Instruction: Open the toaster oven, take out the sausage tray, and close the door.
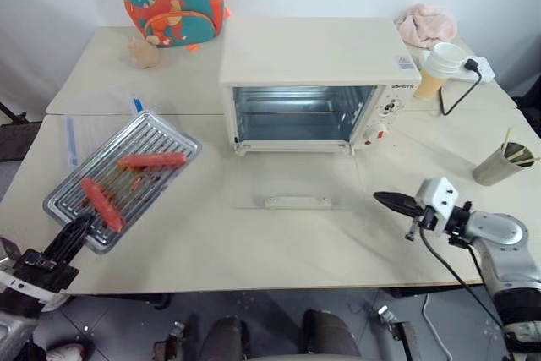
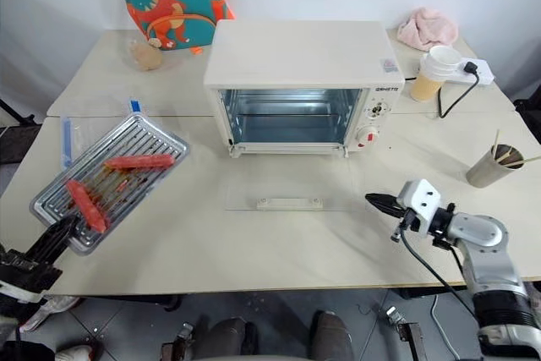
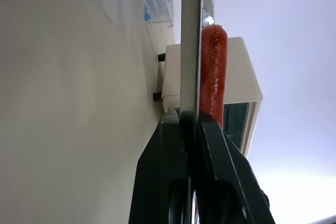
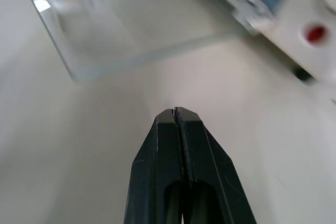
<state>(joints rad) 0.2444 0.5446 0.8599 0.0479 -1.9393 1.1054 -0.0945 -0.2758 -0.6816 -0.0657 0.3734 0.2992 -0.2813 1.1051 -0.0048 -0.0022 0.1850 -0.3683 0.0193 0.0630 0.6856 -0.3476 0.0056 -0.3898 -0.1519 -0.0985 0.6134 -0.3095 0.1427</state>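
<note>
Dark lettering stood on the front panel of the toaster oven (image 2: 294, 82), above its knobs, but it was too small to be read with any certainty. A small label (image 2: 389, 64) lay on the oven's top near its right front corner, its print illegible. No other text, number or sign could be read anywhere.

I get bright, even overhead light on the table (image 1: 279, 243), with only faint soft shadows. The open glass door (image 4: 131, 24) catches a small white glare spot in my right wrist view, where the background smears soft. My left wrist view looks washed-out toward the wall.
</note>
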